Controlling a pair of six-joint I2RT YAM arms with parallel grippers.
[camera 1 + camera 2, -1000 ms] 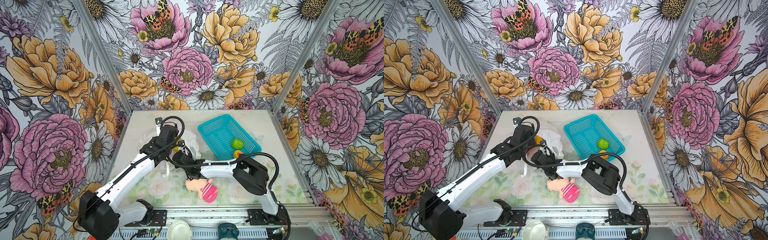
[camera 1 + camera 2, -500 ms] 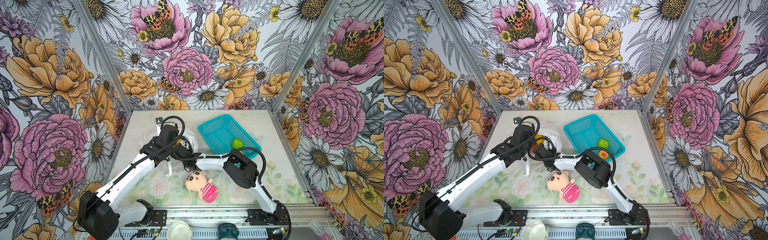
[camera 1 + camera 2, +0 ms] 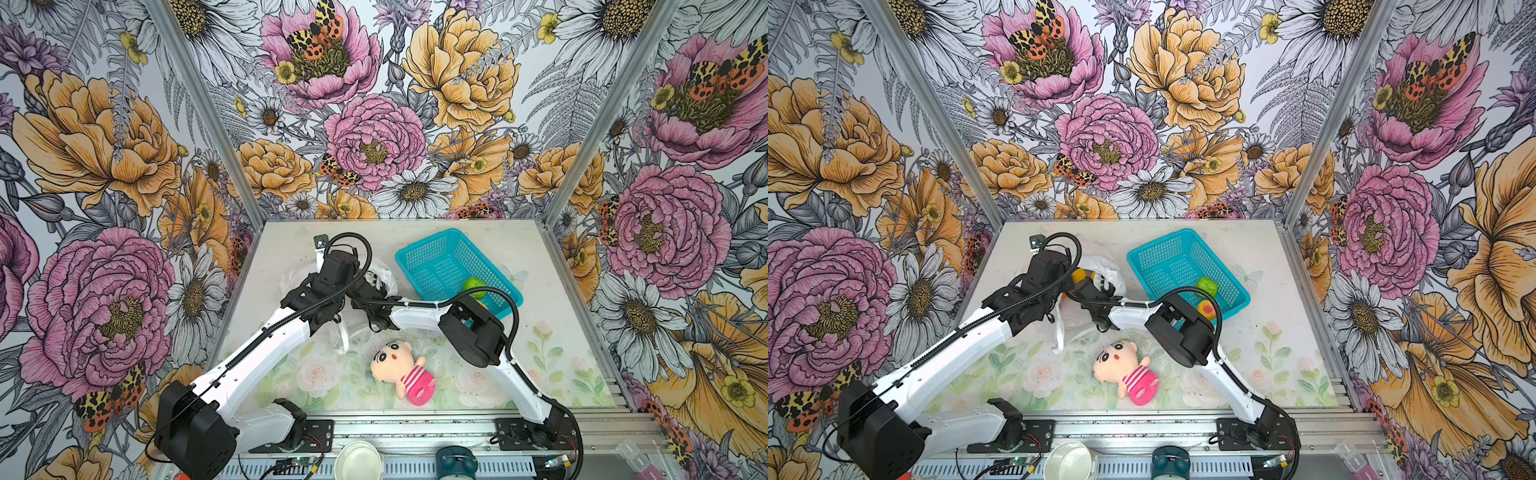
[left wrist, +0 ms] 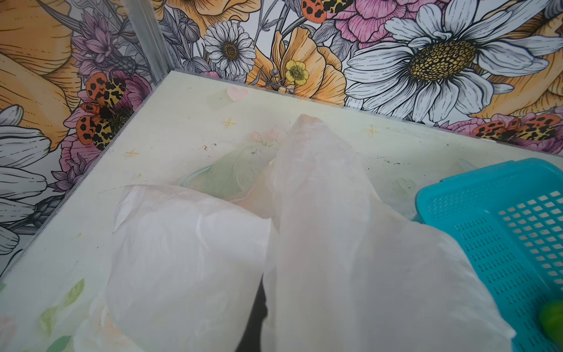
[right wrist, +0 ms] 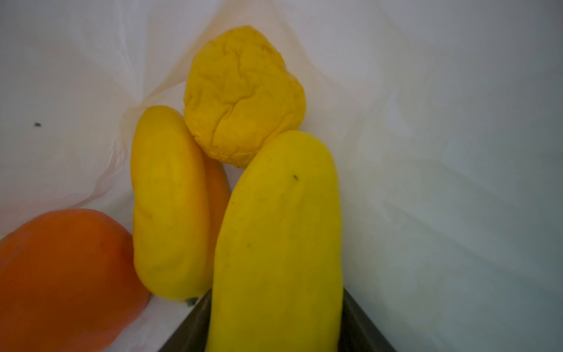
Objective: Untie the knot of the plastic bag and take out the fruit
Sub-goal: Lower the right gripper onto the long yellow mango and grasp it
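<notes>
So, the worktop point(image 3: 540, 266) carried everything, and the plastic bag point(image 3: 1106, 266) had both hands at it. The left hand point(image 3: 340, 270) was clamped shut on the bag's thin film, which draped right over it in the left wrist view. The teal basket point(image 3: 436, 257) stood near the right hand point(image 5: 275, 294) on its outer side, and a plush doll point(image 3: 399, 365) lay on the near side of that hand.

The right hand was inside the bag, dark fingers point(image 5: 362, 329) open around a long yellow fruit point(image 5: 277, 243). Just beside that hand lay an orange fruit point(image 5: 61, 274) and a second long yellow one point(image 5: 167, 207). Past its tips a wrinkled yellow lump point(image 5: 243, 97) rested against the fruit between them. A green fruit point(image 3: 473, 286) and a yellow-pink fruit point(image 3: 1206, 308) sat in the basket, apart from both hands.
</notes>
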